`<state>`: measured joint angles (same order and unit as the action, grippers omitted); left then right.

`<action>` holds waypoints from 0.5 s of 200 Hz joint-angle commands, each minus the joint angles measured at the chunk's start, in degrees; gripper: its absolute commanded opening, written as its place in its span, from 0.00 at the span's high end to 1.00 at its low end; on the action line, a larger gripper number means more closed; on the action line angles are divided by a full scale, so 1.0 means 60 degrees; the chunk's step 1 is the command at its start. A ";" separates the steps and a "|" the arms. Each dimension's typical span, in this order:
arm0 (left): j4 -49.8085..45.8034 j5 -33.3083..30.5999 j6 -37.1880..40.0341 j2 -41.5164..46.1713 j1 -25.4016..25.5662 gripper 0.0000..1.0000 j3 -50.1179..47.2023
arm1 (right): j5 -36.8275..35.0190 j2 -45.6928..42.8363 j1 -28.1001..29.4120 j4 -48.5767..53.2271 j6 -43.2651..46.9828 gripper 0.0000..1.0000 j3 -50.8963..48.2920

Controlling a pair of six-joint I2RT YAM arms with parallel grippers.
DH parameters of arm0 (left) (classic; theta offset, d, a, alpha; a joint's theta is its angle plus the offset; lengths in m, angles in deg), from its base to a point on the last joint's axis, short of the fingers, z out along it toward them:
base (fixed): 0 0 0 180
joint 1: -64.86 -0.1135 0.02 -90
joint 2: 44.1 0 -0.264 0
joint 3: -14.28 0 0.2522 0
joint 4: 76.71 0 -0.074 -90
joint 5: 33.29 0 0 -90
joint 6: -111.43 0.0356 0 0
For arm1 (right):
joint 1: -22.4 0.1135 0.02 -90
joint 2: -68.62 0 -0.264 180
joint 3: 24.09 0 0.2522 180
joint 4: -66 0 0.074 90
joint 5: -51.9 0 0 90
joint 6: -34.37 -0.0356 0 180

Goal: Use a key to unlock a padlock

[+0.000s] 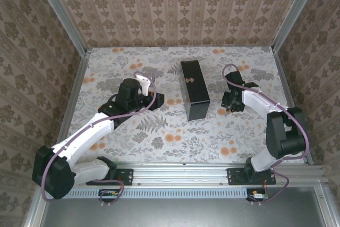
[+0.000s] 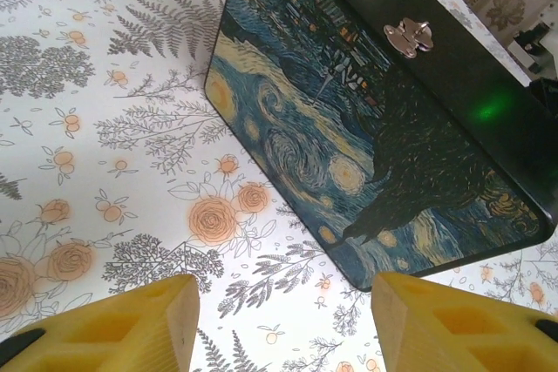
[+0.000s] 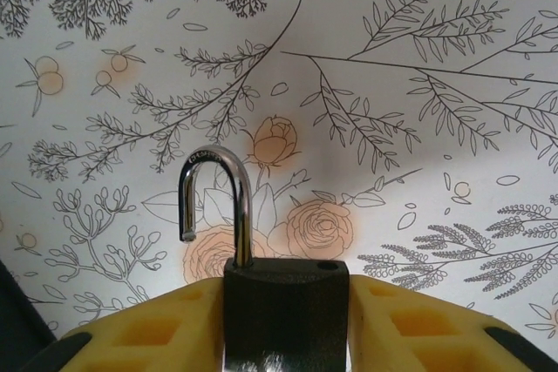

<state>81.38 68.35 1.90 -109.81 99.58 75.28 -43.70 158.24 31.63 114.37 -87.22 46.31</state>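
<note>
My right gripper point(image 3: 286, 320) is shut on the black padlock point(image 3: 286, 307), its yellow fingers point(image 3: 174, 328) pressed against both sides of the body. The silver shackle point(image 3: 214, 202) is sprung open and swung aside, its free end clear of the empty hole on the body's top. From above, the right gripper point(image 1: 229, 104) hangs low over the table, right of the black box point(image 1: 194, 89). My left gripper point(image 2: 283, 324) is open with bare tablecloth between its yellow fingertips point(image 2: 148, 324), and sits left of the box point(image 1: 154, 101). The key is out of view.
The long black box point(image 2: 392, 119) has a painted starry side and a small silver clasp point(image 2: 410, 37) on its lid. It lies in the middle of the floral tablecloth point(image 1: 175, 131). Wallpapered walls enclose the table on three sides.
</note>
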 commanded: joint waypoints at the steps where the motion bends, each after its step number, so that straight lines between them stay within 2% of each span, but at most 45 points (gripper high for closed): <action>1: -0.0221 -0.0029 0.0046 0.0301 -0.0139 0.43 -0.0116 | -0.0111 -0.0320 -0.0061 0.0316 0.0286 0.52 0.0398; 34: -0.0225 0.0001 0.0033 0.0303 -0.0206 0.43 -0.0171 | 0.0664 -0.1114 -0.0038 0.0661 0.0602 0.47 0.0947; 53: -0.0138 0.0008 -0.0008 0.0278 -0.0220 0.43 -0.0213 | 0.1448 -0.1922 0.0209 0.0228 0.0603 0.45 0.1080; 69: -0.0081 0.0103 -0.0046 0.0167 -0.0228 0.43 -0.0216 | 0.2110 -0.2595 0.0655 -0.0529 0.0561 0.32 0.1048; 85: -0.0024 0.0222 -0.0112 0.0069 -0.0220 0.43 -0.0187 | 0.2336 -0.2930 0.1168 -0.1084 0.0600 0.27 0.1151; 100: 0.0051 0.0257 -0.0139 0.0027 -0.0206 0.43 -0.0208 | 0.2267 -0.2781 0.1691 -0.0895 0.0768 0.11 0.1562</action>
<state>81.34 68.72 1.86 -109.26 98.83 74.63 -33.63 141.48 37.77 111.53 -83.88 52.15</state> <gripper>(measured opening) 0.569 0.803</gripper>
